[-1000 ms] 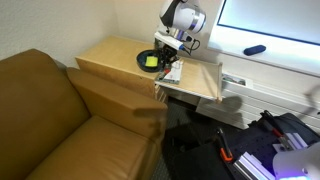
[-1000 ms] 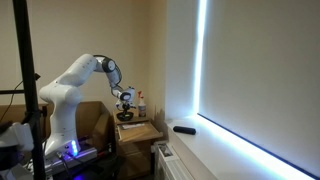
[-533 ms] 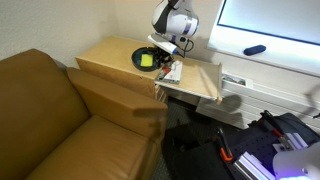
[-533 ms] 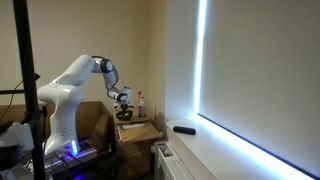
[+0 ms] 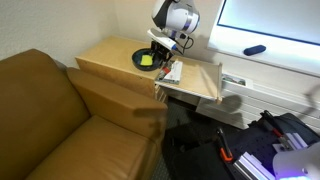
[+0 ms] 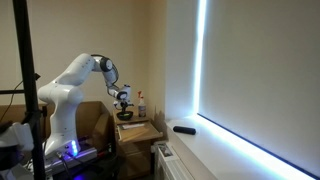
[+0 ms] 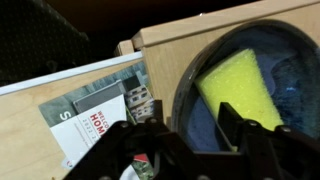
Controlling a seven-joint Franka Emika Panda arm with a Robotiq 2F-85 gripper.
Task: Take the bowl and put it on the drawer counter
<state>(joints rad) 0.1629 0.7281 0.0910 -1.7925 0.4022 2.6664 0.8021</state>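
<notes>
Exterior view over the sofa: bowl (image 5: 148, 61) sits on the table (image 5: 110, 52), i.e. the drawer counter top, close to its 3 o'clock edge. Gripper's open fingers still straddle the bowl's rim with nothing held, so placement looks done to me. Risk: there's little margin at that edge. A finger clipping the rim on the way out could push or tip the bowl down onto the lower shelf board (image 5: 200, 85) and the papers (image 5: 172, 72) just past 3 o'clock. No text is legible here. Exterior view from the side: gripper (image 6: 124, 101) is at the bowl's (image 6: 128, 116) 12 o'clock, with no gap visible. A spray bottle (image 6: 141, 103) stands near at 3 o'clock, and a sideways swing of the wrist could knock it over; its label is too small to read. Wrist view: bowl (image 7: 285, 75) fills 3 o'clock, dark with a yellow-green patch inside, and table wood (image 7: 190, 35) runs along 12 o'clock. Gripper (image 7: 185, 150) is at 6 o'clock with jaws spread wide and empty. They appear to bracket the near rim, so pull straight up, not across. The magazine (image 7: 100, 110) at 8 o'clock shows red "HOM…" on the cover; "WELCO…" and "2022-2…" can be read too.
</notes>
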